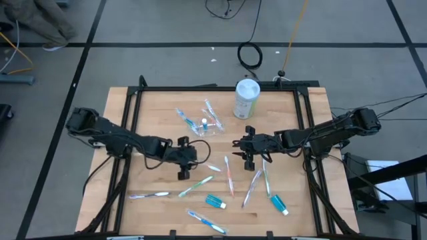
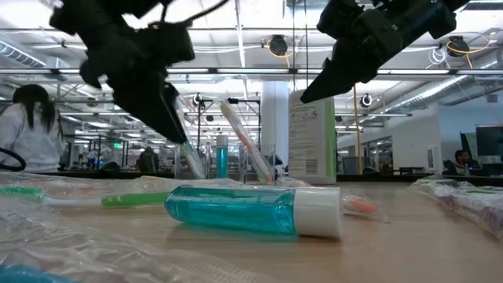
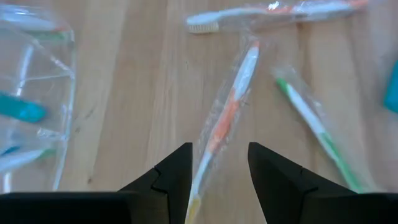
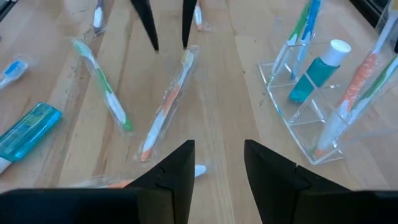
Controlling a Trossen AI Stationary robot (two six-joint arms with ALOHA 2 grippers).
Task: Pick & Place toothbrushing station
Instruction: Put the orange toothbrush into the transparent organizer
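A clear plastic holder (image 1: 200, 125) (image 4: 311, 106) stands on the wooden table and holds a few toothbrushes and a blue toothpaste tube (image 4: 317, 71). An orange-and-white wrapped toothbrush (image 3: 227, 109) (image 4: 165, 106) lies flat between the two grippers. My left gripper (image 3: 217, 180) (image 1: 197, 159) is open above the brush's near end, one finger on either side of it, slanting down. My right gripper (image 4: 217, 174) (image 1: 238, 148) is open, faces the left one and hangs over the brush's other end.
More wrapped toothbrushes lie loose: a green one (image 4: 102, 87) (image 3: 317, 130), an orange one (image 3: 273, 12) and several near the front edge (image 1: 150, 195). Blue tubes (image 1: 215, 202) (image 1: 279, 203) lie in front. A white-and-green canister (image 1: 245, 99) stands at the back.
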